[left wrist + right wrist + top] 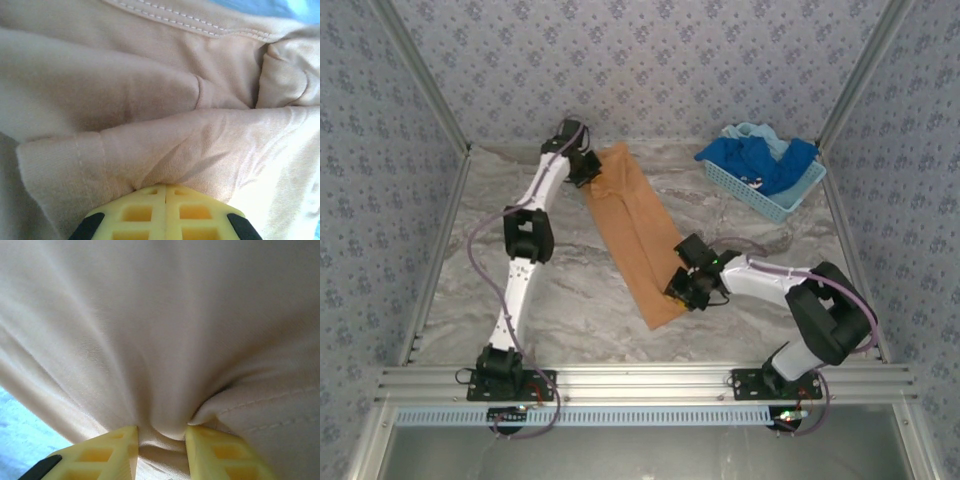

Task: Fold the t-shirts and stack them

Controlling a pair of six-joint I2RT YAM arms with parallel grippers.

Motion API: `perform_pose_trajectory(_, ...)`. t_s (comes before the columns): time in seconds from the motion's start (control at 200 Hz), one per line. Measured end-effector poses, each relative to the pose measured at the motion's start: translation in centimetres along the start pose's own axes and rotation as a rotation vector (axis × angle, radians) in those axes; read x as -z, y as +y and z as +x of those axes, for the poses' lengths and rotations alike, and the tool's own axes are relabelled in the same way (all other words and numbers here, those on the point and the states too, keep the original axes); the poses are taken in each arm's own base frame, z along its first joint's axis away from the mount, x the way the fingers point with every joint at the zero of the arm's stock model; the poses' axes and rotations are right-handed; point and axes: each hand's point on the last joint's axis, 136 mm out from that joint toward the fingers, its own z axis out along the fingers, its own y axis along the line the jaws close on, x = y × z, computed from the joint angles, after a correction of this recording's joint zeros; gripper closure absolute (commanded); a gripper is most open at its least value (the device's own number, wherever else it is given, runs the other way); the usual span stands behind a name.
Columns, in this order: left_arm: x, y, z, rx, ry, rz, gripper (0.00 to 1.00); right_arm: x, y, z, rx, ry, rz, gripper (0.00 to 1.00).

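An orange-tan t-shirt (635, 230) lies folded into a long narrow strip, running slantwise from the far middle of the table toward the near right. My left gripper (588, 170) sits at the strip's far end. In the left wrist view its yellow fingers are shut (165, 186), pinching a fold of the tan cloth (150, 100). My right gripper (680, 288) is at the strip's near end. Its fingers (161, 432) stand a little apart with some of the same cloth (160, 315) lying loose between them. Royal blue t-shirts (760, 160) and a pale aqua one (750, 132) lie heaped in the basket.
The light blue perforated basket (772, 205) stands at the back right corner. Metal frame posts and patterned walls close in the marble table (570, 300) on three sides. Bare tabletop lies left of the strip and along the near edge.
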Motion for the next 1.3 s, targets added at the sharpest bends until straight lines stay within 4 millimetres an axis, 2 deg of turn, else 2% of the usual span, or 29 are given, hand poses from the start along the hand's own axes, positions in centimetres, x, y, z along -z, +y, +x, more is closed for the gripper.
perform_pose_trajectory(0.1, -0.8, -2.3, 1.1, 0.001, 0.012, 0.069, 0.86, -1.2, 2.3, 1.4, -0.051, 0.046, -0.065, 0.65)
perform_pose_trajectory(0.205, -0.6, -3.6, 1.3, -0.01, 0.015, 0.11, 0.66, -2.0, 4.7, 2.0, -0.07, 0.08, -0.107, 0.62)
perform_pose_trajectory(0.27, 0.0, -4.3, 0.9, -0.017, 0.003, 0.132, 0.56, -2.0, 5.3, 2.1, -0.067, 0.083, -0.109, 0.59)
perform_pose_trajectory(0.33, 1.1, -4.8, 0.3, -0.025, -0.015, 0.14, 0.5, -1.6, 5.0, 2.0, -0.066, 0.08, -0.083, 0.56)
perform_pose_trajectory(0.395, 3.1, -5.2, -0.2, -0.04, -0.036, 0.126, 0.48, -0.7, 4.4, 1.7, -0.054, 0.063, -0.04, 0.53)
perform_pose_trajectory(0.46, 6.1, -5.9, -0.5, -0.064, -0.058, 0.111, 0.48, 1.4, 4.1, 0.9, -0.029, 0.024, -0.013, 0.51)
perform_pose_trajectory(0.535, 10.9, -7.0, -0.5, -0.099, -0.081, 0.097, 0.49, 4.8, 4.2, -0.4, 0.007, -0.041, -0.025, 0.5)
perform_pose_trajectory(0.605, 15.4, -7.6, 1.2, -0.135, -0.076, 0.083, 0.5, 8.1, 3.9, -1.9, 0.05, -0.118, -0.052, 0.5)
perform_pose_trajectory(0.669, 19.1, -7.5, 4.3, -0.162, -0.049, 0.079, 0.51, 10.5, 3.2, -3.3, 0.096, -0.177, -0.061, 0.5)
perform_pose_trajectory(0.709, 20.9, -6.7, 7.5, -0.159, -0.007, 0.079, 0.53, 11.3, 2.5, -3.9, 0.128, -0.199, -0.055, 0.51)
perform_pose_trajectory(0.764, 22.1, -4.7, 12.1, -0.145, 0.061, 0.088, 0.54, 11.8, 1.4, -4.7, 0.169, -0.213, -0.035, 0.51)
perform_pose_trajectory(0.819, 22.3, -1.6, 17.4, -0.103, 0.163, 0.074, 0.55, 11.4, 0.0, -5.2, 0.216, -0.206, 0.001, 0.52)
perform_pose_trajectory(0.889, 21.2, 4.1, 23.7, -0.036, 0.287, -0.005, 0.53, 10.4, -1.7, -5.1, 0.267, -0.171, 0.051, 0.52)
perform_pose_trajectory(0.969, 19.8, 9.8, 29.7, 0.034, 0.397, -0.113, 0.51, 9.0, -3.1, -4.3, 0.318, -0.11, 0.081, 0.51)
perform_pose_trajectory(1.019, 19.4, 12.4, 32.9, 0.069, 0.445, -0.164, 0.51, 8.1, -3.8, -3.9, 0.334, -0.073, 0.089, 0.51)
perform_pose_trajectory(1.079, 19.4, 14.1, 35.9, 0.086, 0.481, -0.19, 0.51, 7.0, -4.5, -3.3, 0.339, -0.029, 0.092, 0.52)
perform_pose_trajectory(1.139, 19.5, 14.6, 37.8, 0.092, 0.499, -0.186, 0.5, 6.1, -5.3, -2.9, 0.336, 0.004, 0.097, 0.51)
perform_pose_trajectory(1.299, 19.1, 12.6, 39.3, 0.111, 0.488, -0.107, 0.52, 5.1, -5.6, -2.6, 0.333, 0.039, 0.086, 0.51)
